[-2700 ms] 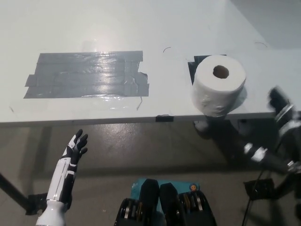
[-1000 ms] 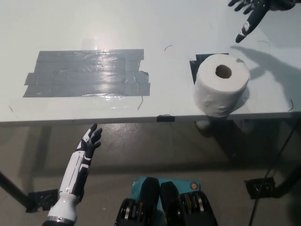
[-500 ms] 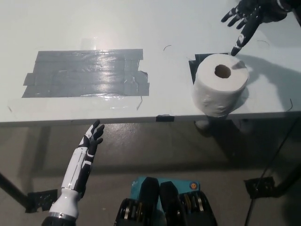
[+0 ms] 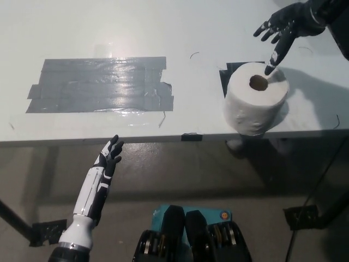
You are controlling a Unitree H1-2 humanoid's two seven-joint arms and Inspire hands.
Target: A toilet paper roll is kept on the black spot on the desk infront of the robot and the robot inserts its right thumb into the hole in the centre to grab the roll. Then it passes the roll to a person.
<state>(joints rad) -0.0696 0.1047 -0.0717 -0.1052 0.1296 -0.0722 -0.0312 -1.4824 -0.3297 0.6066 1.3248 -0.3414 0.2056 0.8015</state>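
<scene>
Black right robot hand (image 4: 286, 24) swung in from right, lowered over roll (image 4: 255, 98), left robot hand (image 4: 110, 154) raised slightly

Grey tape patch (image 4: 101, 84) on white desk (image 4: 180, 33), left side

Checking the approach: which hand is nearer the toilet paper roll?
Right. The right hand hovers just above the toilet paper roll; the left hand is raised in front of the desk edge, far off.
</scene>
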